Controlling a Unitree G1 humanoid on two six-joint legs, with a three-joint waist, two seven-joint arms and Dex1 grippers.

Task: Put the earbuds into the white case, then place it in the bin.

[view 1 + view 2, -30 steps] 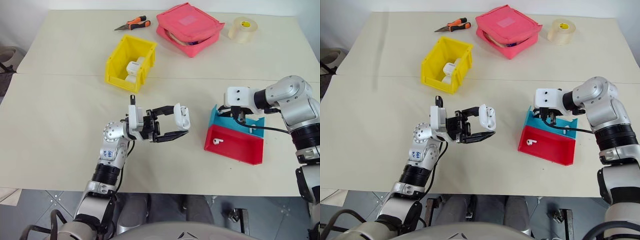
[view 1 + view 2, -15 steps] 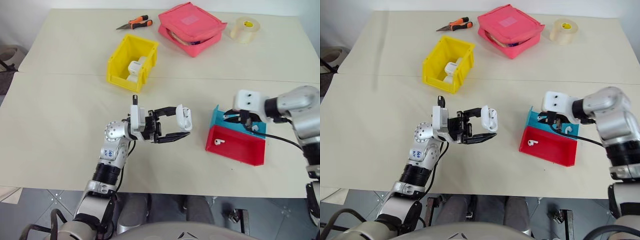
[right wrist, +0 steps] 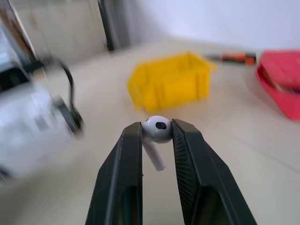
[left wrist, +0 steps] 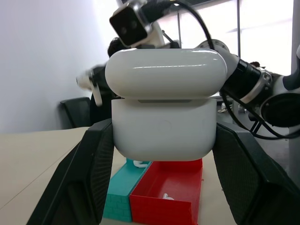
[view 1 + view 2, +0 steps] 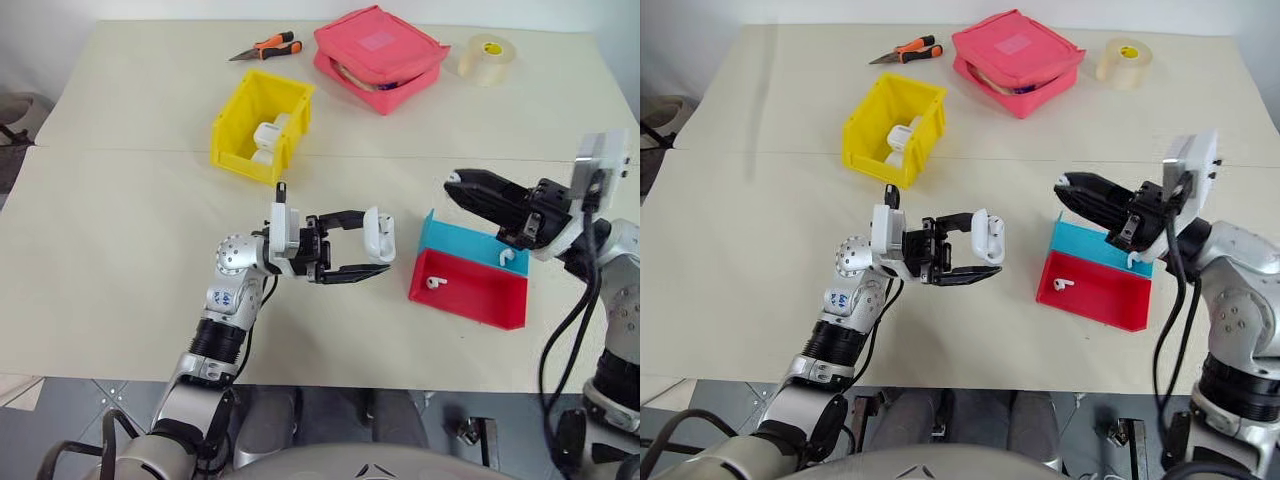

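Right gripper [image 3: 157, 136] lifted from blue tray [image 5: 455, 238], now pinching tiny white glossy earbud [image 3: 156, 130]. Left gripper [image 5: 372, 248] clamps small white glossy case [image 5: 379, 234]. Second earbud [image 5: 432, 283] remains in red tray [image 5: 480, 300]; yellow plastic bin [image 5: 240, 140] step pending.

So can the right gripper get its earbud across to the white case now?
Probably yes: the right gripper, shut on an earbud, has open air between it and the white case in the left gripper.

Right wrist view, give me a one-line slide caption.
Right end effector pinches an earbud between its fingers, yellow bin ahead.
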